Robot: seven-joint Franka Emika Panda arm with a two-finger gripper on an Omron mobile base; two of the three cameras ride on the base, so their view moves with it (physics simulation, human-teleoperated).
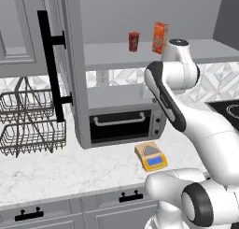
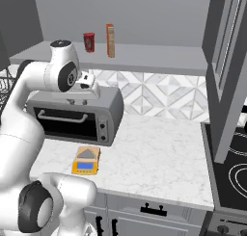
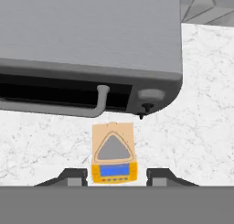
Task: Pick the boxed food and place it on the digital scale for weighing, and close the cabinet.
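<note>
The orange-red boxed food (image 1: 160,37) (image 2: 110,40) stands upright on the open cabinet's shelf (image 1: 112,56), beside a small red can (image 1: 134,41) (image 2: 89,42). The cabinet door (image 1: 71,60) stands swung open, its long black bar handle (image 1: 51,67) facing me; another open door (image 2: 226,71) hangs at the right. The yellow-orange digital scale (image 1: 151,156) (image 2: 86,161) (image 3: 113,153) lies on the counter in front of the toaster oven. My gripper (image 2: 93,90) (image 3: 116,176) hovers above the oven's front edge, pointing down at the scale, open and holding nothing, well below the box.
A grey toaster oven (image 1: 123,123) (image 2: 77,114) (image 3: 87,45) sits under the shelf. A wire dish rack (image 1: 28,123) stands at the left, and a black cooktop (image 2: 236,167) at the right. Drawers with short black pulls (image 1: 130,196) run under the marble counter (image 2: 159,153).
</note>
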